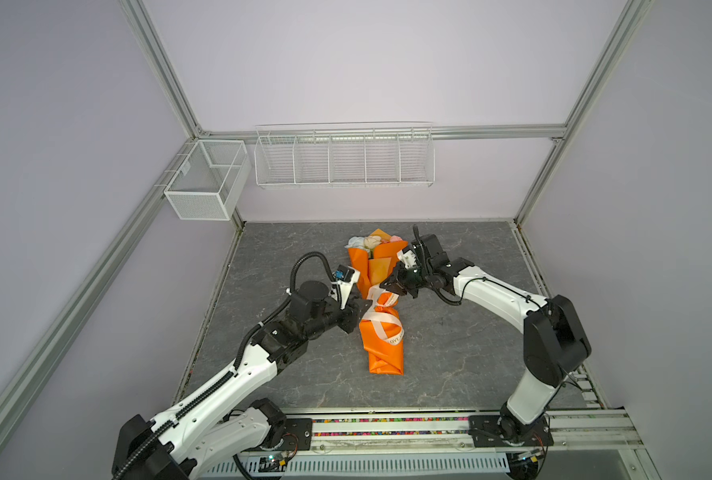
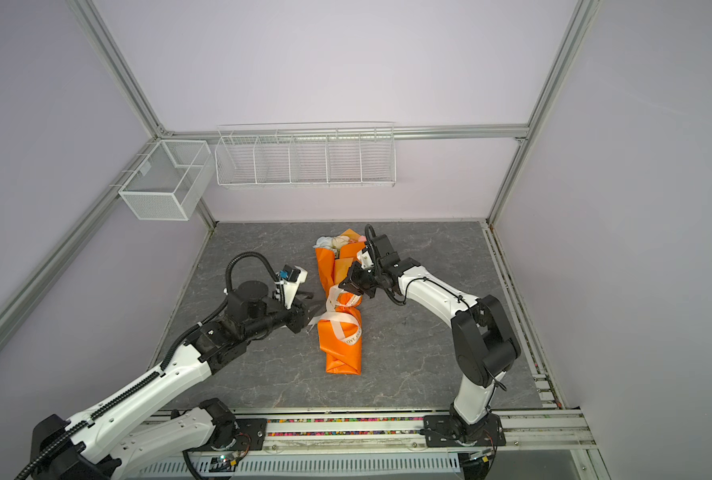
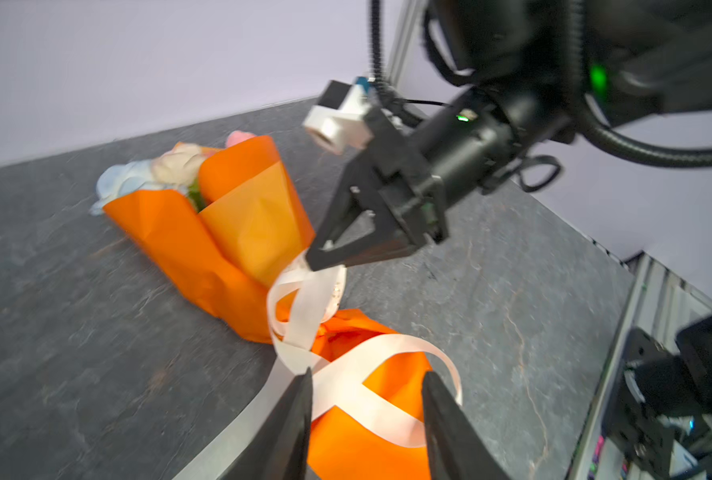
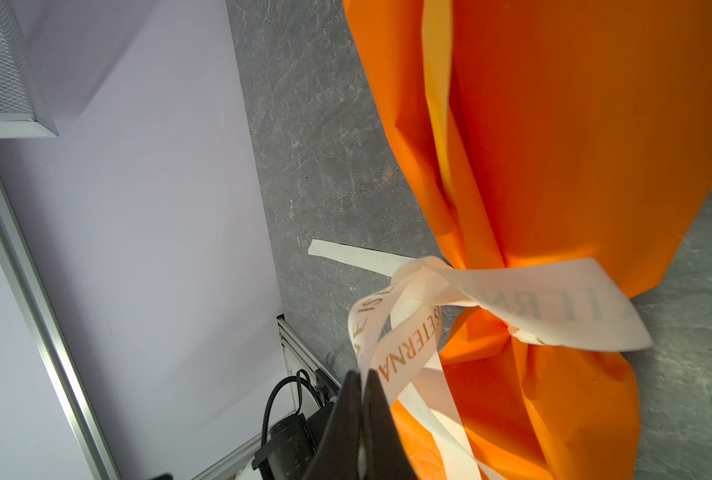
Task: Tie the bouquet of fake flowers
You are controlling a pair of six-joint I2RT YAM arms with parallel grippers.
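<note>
Bouquet of fake flowers (image 1: 374,266) lying flat in the middle of the gray bench (image 1: 450,353), wrapped in orange paper (image 2: 343,353). Pale roses (image 3: 175,164) peeking out at the wide open end of the bouquet: white, cream and a bit of pink. Cream ribbon (image 1: 381,322) with printed letters looped around the middle of the bouquet, at the pinched-in part of the paper. Loose loops on top of the bouquet, one flat end out on the bench just beside it. Right tool (image 4: 362,378) just above the middle of the bouquet, squeezed tight on one loop of the ribbon, holding it up a little off the paper. Left tool (image 3: 367,374) right beside the middle of the bouquet, on the other side from the right tool, partly open. A strip of ribbon running below its two fingers (image 3: 296,415), not pinched. Nothing gripped there. Both tools near each other, with the middle of the bouquet between them.
</note>
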